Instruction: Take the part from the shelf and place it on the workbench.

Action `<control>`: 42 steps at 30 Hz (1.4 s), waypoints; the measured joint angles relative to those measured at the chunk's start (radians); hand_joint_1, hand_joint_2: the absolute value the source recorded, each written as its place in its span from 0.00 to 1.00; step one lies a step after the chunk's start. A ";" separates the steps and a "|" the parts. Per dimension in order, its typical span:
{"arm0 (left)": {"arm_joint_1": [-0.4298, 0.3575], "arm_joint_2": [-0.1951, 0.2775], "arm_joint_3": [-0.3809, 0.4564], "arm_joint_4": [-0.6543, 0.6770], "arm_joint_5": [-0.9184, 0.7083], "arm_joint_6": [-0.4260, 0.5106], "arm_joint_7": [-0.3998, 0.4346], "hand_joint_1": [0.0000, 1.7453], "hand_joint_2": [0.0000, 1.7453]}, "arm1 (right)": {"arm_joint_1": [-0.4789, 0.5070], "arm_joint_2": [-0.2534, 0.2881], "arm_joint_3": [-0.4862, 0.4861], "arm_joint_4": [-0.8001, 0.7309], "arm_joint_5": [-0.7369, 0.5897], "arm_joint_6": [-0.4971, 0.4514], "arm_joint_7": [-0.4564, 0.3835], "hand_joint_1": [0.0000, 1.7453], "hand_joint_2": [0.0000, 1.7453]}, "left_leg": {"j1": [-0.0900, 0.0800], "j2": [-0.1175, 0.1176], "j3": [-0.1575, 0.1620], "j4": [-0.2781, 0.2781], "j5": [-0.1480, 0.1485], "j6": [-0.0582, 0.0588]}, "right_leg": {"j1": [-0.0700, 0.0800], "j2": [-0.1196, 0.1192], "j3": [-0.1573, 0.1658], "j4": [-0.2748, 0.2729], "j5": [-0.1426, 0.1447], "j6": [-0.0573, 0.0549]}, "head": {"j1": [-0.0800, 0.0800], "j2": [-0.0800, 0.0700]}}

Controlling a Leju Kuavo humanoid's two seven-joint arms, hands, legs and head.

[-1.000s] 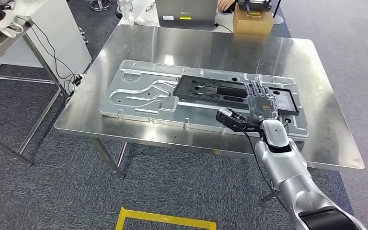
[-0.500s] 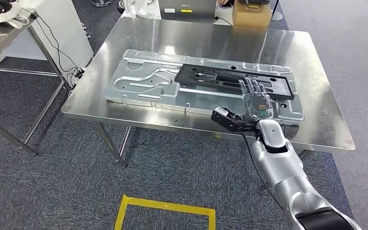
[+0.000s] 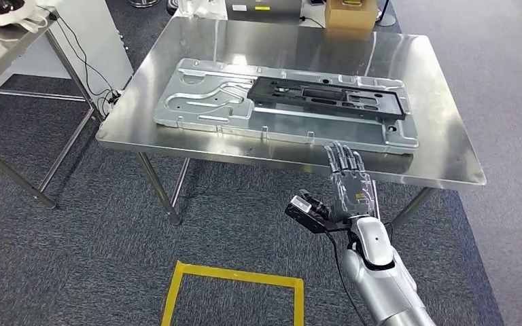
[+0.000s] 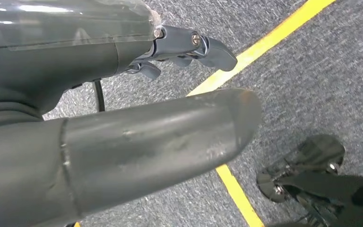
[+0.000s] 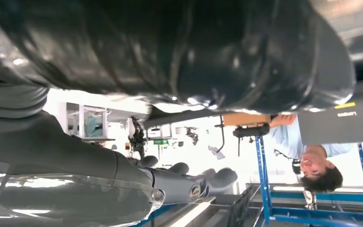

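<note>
The black frame-shaped part (image 3: 329, 95) lies flat on a large silver metal plate (image 3: 204, 102) on the steel workbench (image 3: 435, 136). My right hand (image 3: 350, 183) is off the part, at the workbench's near edge, with its fingers straight, apart and holding nothing. In the right wrist view its fingers (image 5: 189, 182) are extended with nothing between them and the thumb. My left hand (image 4: 123, 94) hangs over grey carpet and holds nothing; its fingers (image 4: 194, 45) are only slightly bent.
A second metal table (image 3: 13, 41) with cables stands at the left. A cardboard box (image 3: 349, 13) and a grey device (image 3: 262, 8) sit at the workbench's far edge. Yellow tape (image 3: 234, 275) marks the carpet. A person (image 5: 312, 165) is beyond the workbench.
The whole picture has shifted as the camera drew back from the workbench. My right hand has left the black part and drawn back to the table's near edge. The part stays on the plate.
</note>
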 joint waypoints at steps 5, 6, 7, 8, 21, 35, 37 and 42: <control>0.005 -0.002 0.006 0.001 0.005 0.002 0.000 0.00 0.00 | 0.067 0.004 0.000 -0.038 0.002 -0.021 -0.007 0.00 0.00 | 0.003 -0.004 -0.025 0.049 -0.086 -0.014 | -0.009 -0.004 -0.030 -0.012 0.040 -0.023 | 0.000 0.000; 0.005 -0.002 0.006 0.001 0.005 0.002 0.000 0.00 0.00 | 0.067 0.004 0.000 -0.038 0.002 -0.021 -0.007 0.00 0.00 | 0.003 -0.004 -0.025 0.051 -0.088 -0.014 | -0.009 -0.004 -0.030 -0.012 0.041 -0.023 | 0.000 0.000; 0.006 -0.002 0.006 0.001 0.006 0.002 0.000 0.00 0.00 | 0.073 0.004 -0.001 -0.042 0.002 -0.022 -0.008 0.00 0.00 | 0.004 -0.004 -0.029 0.065 -0.103 -0.015 | -0.009 -0.004 -0.034 -0.011 0.043 -0.023 | 0.000 0.000; 0.006 -0.002 0.008 0.001 0.006 0.002 0.000 0.00 0.00 | 0.082 0.005 -0.002 -0.048 0.001 -0.026 -0.010 0.00 0.00 | 0.005 -0.004 -0.036 0.091 -0.128 -0.017 | -0.009 -0.003 -0.040 -0.011 0.047 -0.023 | 0.000 0.000; 0.010 -0.004 0.066 0.001 0.046 0.019 0.006 0.00 0.00 | 0.407 0.089 -0.113 -0.126 -0.379 -0.071 -0.229 0.00 0.00 | 0.009 -0.001 0.163 -0.024 -0.162 0.032 | -0.018 0.003 -0.223 0.140 0.022 0.044 | 0.000 0.000; 0.013 -0.024 0.122 0.002 0.048 0.067 0.022 0.00 0.00 | 0.390 0.170 -0.598 0.820 -0.768 0.146 0.081 0.00 0.00 | 0.001 -0.031 0.077 0.036 -0.140 -0.008 | -0.007 0.020 -0.011 -0.031 0.040 -0.013 | 0.000 0.000; 0.014 -0.025 0.124 0.002 0.047 0.073 0.020 0.00 0.00 | 0.388 0.188 -0.625 0.860 -0.770 0.174 0.137 0.00 0.00 | 0.007 -0.022 0.024 0.158 -0.215 -0.019 | -0.010 0.003 -0.021 -0.029 0.046 -0.017 | -0.001 0.000; 0.018 -0.026 0.132 0.002 0.048 0.084 0.021 0.00 0.00 | 0.377 0.213 -0.658 0.916 -0.757 0.204 0.099 0.00 0.00 | 0.025 0.006 0.058 0.160 -0.196 -0.048 | -0.016 -0.045 -0.055 0.007 0.041 -0.008 | -0.002 0.000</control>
